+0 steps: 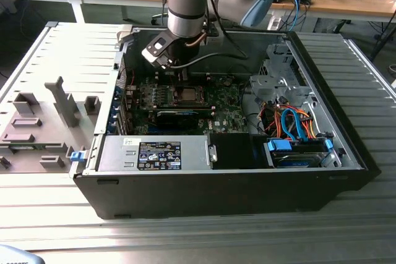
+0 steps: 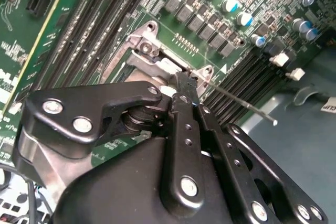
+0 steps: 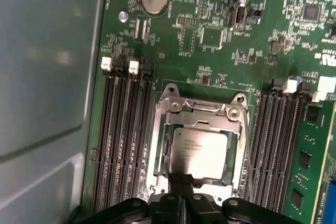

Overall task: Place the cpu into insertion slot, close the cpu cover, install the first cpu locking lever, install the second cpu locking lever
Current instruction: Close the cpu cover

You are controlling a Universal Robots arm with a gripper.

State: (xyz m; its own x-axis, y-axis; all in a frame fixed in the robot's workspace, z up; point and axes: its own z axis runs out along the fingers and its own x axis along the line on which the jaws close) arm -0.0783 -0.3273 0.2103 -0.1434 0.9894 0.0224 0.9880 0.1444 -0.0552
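First wrist view: cpu (image 3: 202, 153) sits flat in the slot (image 3: 159, 145), square to it, dull silver top up with faint print I can't make out. Step one looks done. Cover (image 3: 210, 109) appears to be down over the cpu, its silver frame around the chip and the chip showing through the window, so step two is probably done too, though I can't tell if it's fully seated.

Levers are the open part. In the second wrist view a thin metal lever (image 2: 247, 106) sticks out from the slot's corner and slants away over the board, free at its end, so I judge at least one lever isn't latched. The other lever I can't make out. Roughly halfway through.

Gripper (image 3: 181, 178) is at the slot's near edge, fingers pressed together with nothing seen between them, tip at or touching the cover's rim. Actual contact is unclear. The second wrist view shows the same gripper tip (image 2: 181, 80) right beside the lever's root.

Memory slots (image 3: 123, 145) flank the slot on both sides on the green board (image 3: 210, 35). In the exterior view the cpu (image 1: 185, 95) is mid-board inside the open case (image 1: 346, 153), arm directly above.
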